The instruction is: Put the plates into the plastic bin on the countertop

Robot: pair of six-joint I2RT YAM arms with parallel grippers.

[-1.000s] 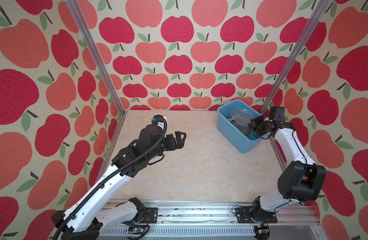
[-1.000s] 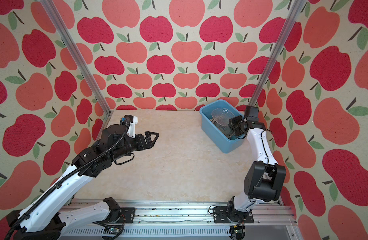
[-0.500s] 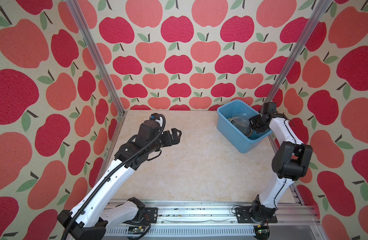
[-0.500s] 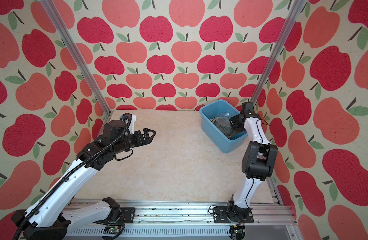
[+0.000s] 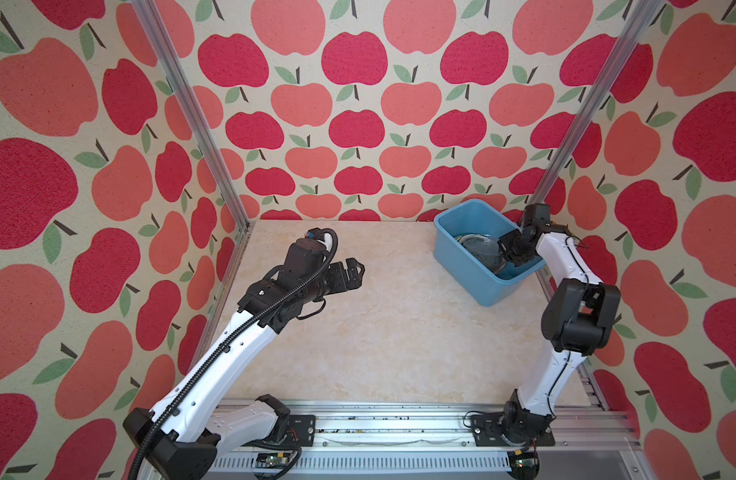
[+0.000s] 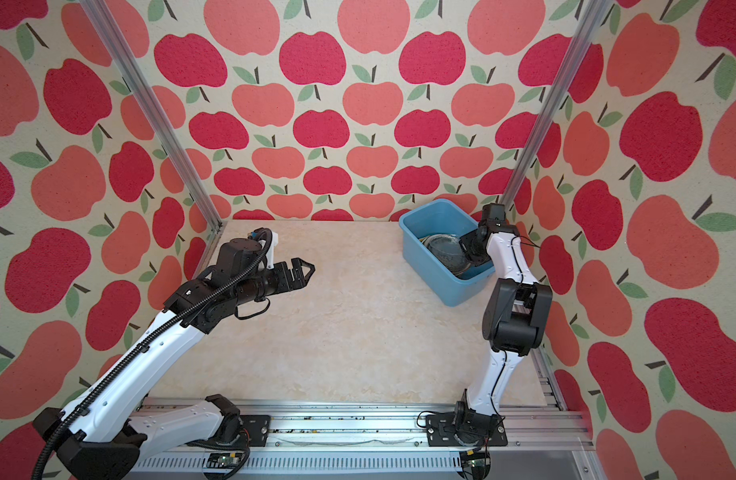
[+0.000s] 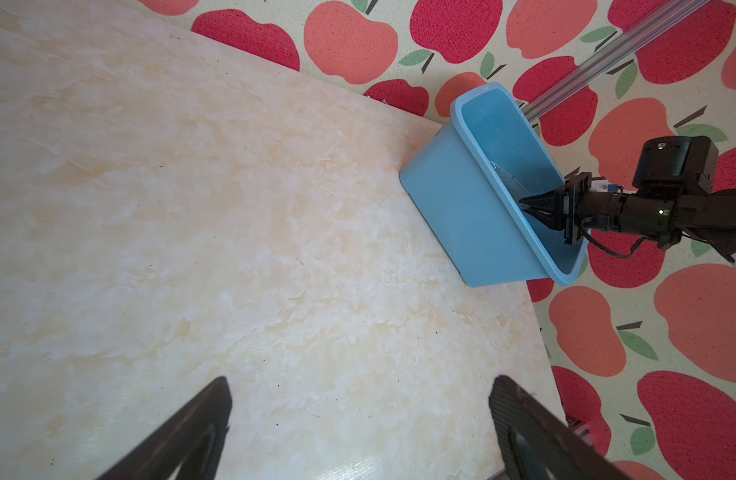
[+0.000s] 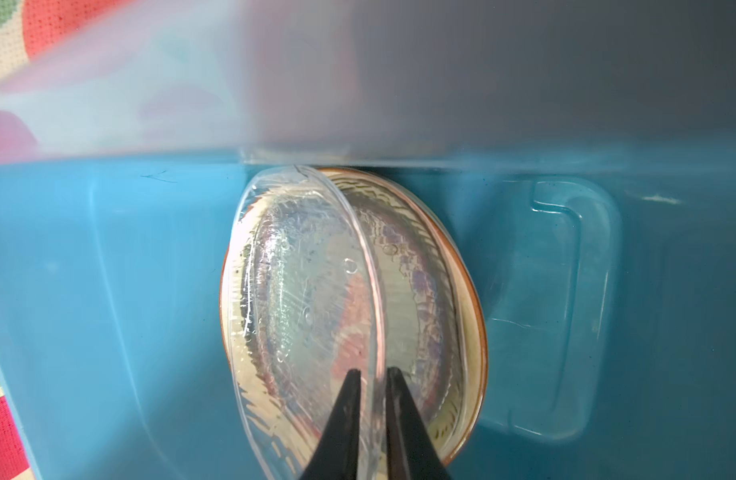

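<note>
1. Since a second ago the right gripper (image 8: 373,376) has sunk from over the rim to deep inside the plastic bin (image 5: 462,266). It has carried the clear glass plate (image 8: 300,291) down with it. The left arm has barely shifted.
2. Between the right gripper's fingertips stands the plate's thin upturned rim. The jaws are only narrowly parted, one slim black finger on each side of it. Whether the pads still press the glass I cannot tell.
3. Just past the fingertips the plate's body is smooth, transparent and shallowly dished, with small bubbles and glints. It leans at a tilt rather than lying flat, probably because it was lowered edge-first to clear the bin wall.
4. Right behind it, touching or nearly so, lies a cream plate with a brown rim (image 8: 470,332), seen partly through the glass. I judge that it heads a stack already stowed.
5. Around both, the bin's glossy light-blue walls taper to rounded corners.
6. Well away, over the matte marble-look countertop (image 5: 379,332), the left gripper (image 7: 360,382) hangs fully spread and empty, likely parked clear. No plate shows on the countertop, so the task looks close to finished.
</note>
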